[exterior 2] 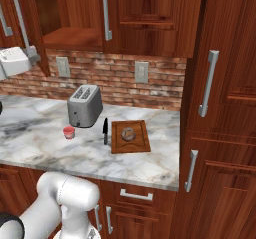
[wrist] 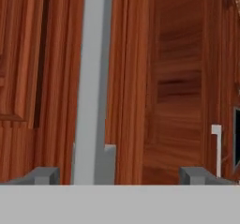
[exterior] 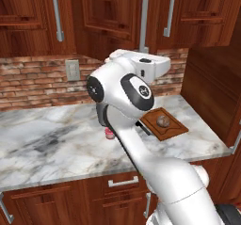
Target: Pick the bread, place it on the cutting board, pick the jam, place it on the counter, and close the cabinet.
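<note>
The cabinet [exterior 2: 65,13] is what we have left: its door [exterior: 101,17] stands ajar at the wall, with the handle [wrist: 93,78] right in front of our gripper [wrist: 119,175], whose fingers [wrist: 42,175] are spread apart on nothing. The bread [exterior 2: 128,133] sits on the board [exterior 2: 142,144] and the jam [exterior 2: 68,132] on the counter [exterior 2: 150,165]. We judge a flat, steady push on the door panel best, keeping clear of the handle.

Robot arm [exterior: 141,139] half hides the jam [exterior: 109,134].
</note>
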